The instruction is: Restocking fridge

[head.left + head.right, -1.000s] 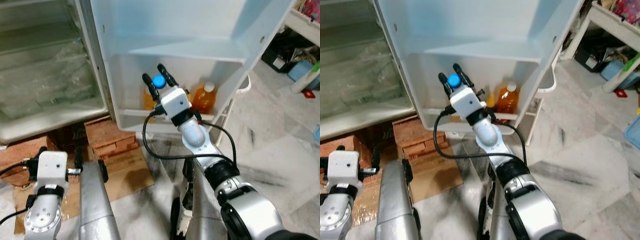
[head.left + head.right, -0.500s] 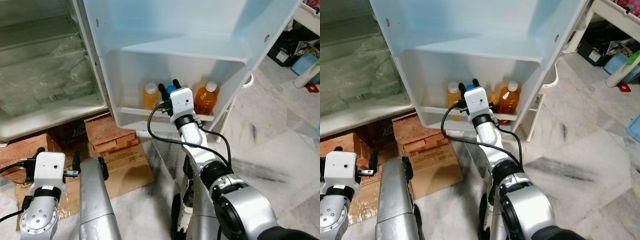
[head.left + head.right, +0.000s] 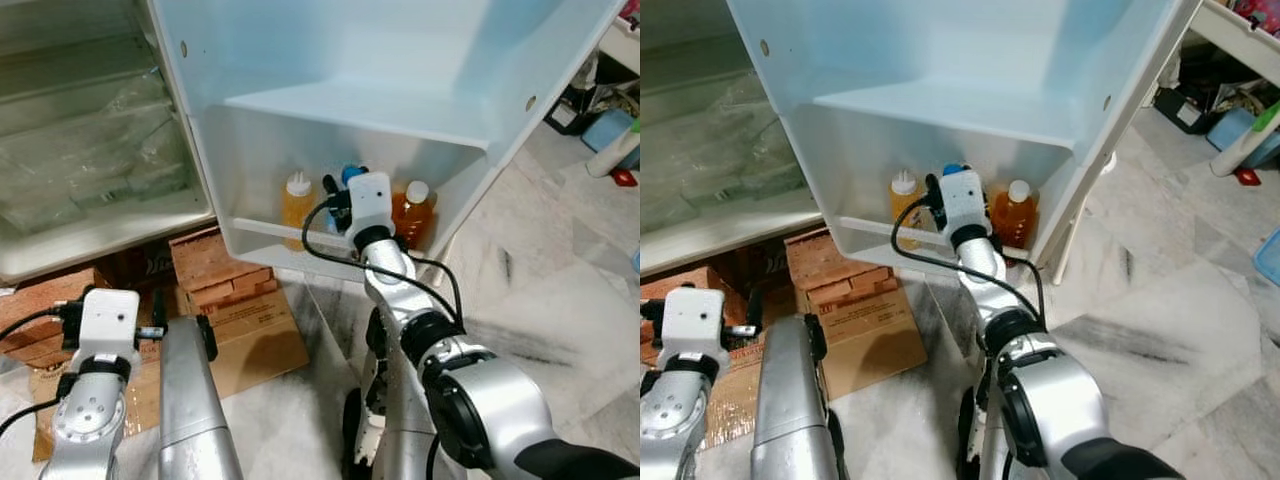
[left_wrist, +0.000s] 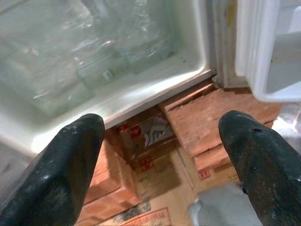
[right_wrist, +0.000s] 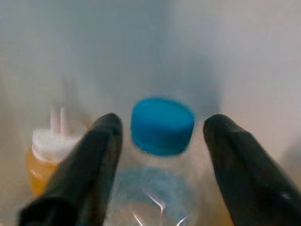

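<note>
Marble floor and an open fridge door [image 3: 330,60] take up the frame; its bottom shelf [image 3: 300,240] at centre holds two orange bottles. Between them stands the blue-capped bottle [image 5: 162,127], the right gripper [image 5: 160,155] spread to either side without pinching. It looks like clear, thin, slippery plastic, best held around the body below the cap. The left gripper [image 4: 164,155] hangs spread, lower left.

Bright, even daylight; head views sharp, right wrist view softly blurred.
</note>
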Controlling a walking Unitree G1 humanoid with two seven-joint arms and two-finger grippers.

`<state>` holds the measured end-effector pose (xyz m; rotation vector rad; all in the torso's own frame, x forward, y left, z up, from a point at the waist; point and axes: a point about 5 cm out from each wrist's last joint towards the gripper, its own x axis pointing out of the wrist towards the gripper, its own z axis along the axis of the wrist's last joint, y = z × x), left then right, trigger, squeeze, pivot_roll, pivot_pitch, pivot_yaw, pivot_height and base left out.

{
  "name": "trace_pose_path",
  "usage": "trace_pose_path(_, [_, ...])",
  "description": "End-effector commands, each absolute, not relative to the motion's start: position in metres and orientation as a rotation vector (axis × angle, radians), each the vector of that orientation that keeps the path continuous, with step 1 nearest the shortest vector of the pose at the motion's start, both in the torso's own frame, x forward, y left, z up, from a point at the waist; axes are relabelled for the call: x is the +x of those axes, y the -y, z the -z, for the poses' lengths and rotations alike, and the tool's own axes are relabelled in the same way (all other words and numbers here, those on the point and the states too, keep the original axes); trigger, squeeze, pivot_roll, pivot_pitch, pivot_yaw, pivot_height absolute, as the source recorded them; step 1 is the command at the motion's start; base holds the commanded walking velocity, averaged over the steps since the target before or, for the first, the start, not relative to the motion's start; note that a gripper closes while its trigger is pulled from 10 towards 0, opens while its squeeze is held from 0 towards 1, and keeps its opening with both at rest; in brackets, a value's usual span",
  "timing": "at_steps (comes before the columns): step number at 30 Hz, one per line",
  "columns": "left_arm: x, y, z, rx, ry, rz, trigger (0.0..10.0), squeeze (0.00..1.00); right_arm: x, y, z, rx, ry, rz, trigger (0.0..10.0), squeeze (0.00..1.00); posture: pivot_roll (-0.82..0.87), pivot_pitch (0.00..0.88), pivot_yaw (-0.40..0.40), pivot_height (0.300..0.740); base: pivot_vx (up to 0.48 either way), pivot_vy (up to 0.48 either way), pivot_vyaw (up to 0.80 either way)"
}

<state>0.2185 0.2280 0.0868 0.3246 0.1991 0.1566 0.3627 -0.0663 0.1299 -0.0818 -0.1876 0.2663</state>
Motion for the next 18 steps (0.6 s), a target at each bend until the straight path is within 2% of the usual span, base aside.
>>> trace_pose_path(1, [0.217,-0.226,-0.08,0.33,-0.218,-0.151,10.0,0.0,0.365,0.069,-0.143,-0.062,0.258,-0.279,10.0,1.0,0.22,0.094,-0.074,0.441,0.0,0.0,0.0])
trace_pose_path(9, [0.235,-0.222,-0.071,0.336,-0.219,-0.156,10.0,0.0,0.353,0.082,-0.159,-0.07,0.414,-0.374,10.0,1.0,0.17,0.0,-0.071,0.441,0.0,0.0,0.0])
trace_pose_path(11, [0.237,-0.22,-0.071,0.325,-0.212,-0.153,10.0,0.0,0.348,0.086,-0.157,-0.066,0.426,-0.388,10.0,1.0,0.17,0.0,-0.071,0.441,0.0,0.0,0.0])
trace_pose_path(16, [0.241,-0.213,-0.07,0.32,-0.205,-0.134,10.0,0.0,0.327,0.098,-0.143,-0.061,0.395,-0.398,10.0,1.0,0.15,0.0,-0.074,0.441,0.0,0.0,0.0])
trace_pose_path(18, [0.245,-0.207,-0.07,0.306,-0.185,-0.109,10.0,0.0,0.304,0.11,-0.124,-0.022,0.31,-0.348,10.0,1.0,0.14,0.0,-0.068,0.441,0.0,0.0,0.0])
